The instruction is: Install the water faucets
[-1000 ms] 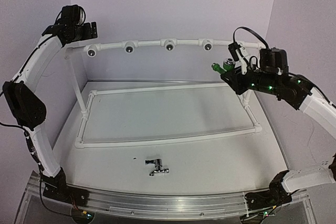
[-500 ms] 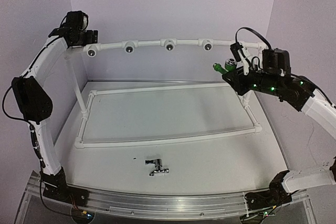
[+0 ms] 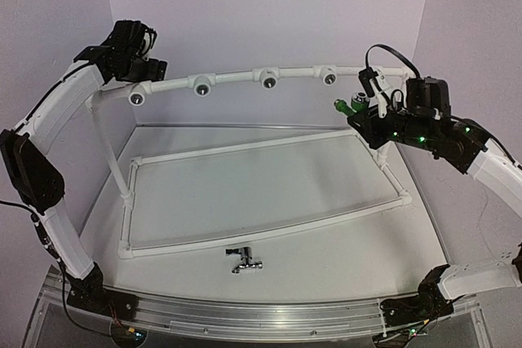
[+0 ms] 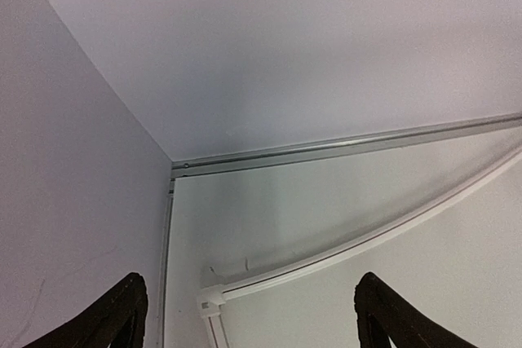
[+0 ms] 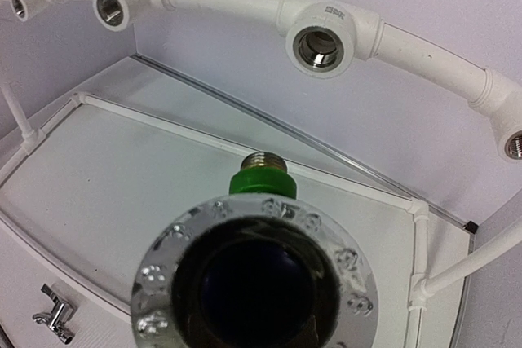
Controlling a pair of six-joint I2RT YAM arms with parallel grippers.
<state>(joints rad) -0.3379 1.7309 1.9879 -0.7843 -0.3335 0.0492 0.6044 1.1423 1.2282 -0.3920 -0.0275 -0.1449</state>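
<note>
My right gripper (image 3: 364, 113) is shut on the green water faucet (image 3: 346, 106) and holds it in the air at the right end of the white pipe rail (image 3: 232, 79). In the right wrist view the faucet's brass thread (image 5: 263, 160) points up toward a socket (image 5: 320, 45), a gap below it. The chrome water faucet (image 3: 243, 260) lies on the table near the front, also seen at the lower left of the right wrist view (image 5: 53, 314). My left gripper (image 3: 152, 66) is at the rail's left end, its fingers (image 4: 122, 311) wide apart with nothing between them.
The rail carries several round sockets (image 3: 201, 90) and stands on thin posts above a rectangular white floor frame (image 3: 261, 230), which now sits skewed. Lilac walls close in at the back and both sides. A metal strip (image 3: 245, 315) runs along the near edge.
The left gripper has moved right and forward to the rail's left end. The whole pipe frame has swung, its left side coming forward. The right gripper with the green faucet barely moved.
</note>
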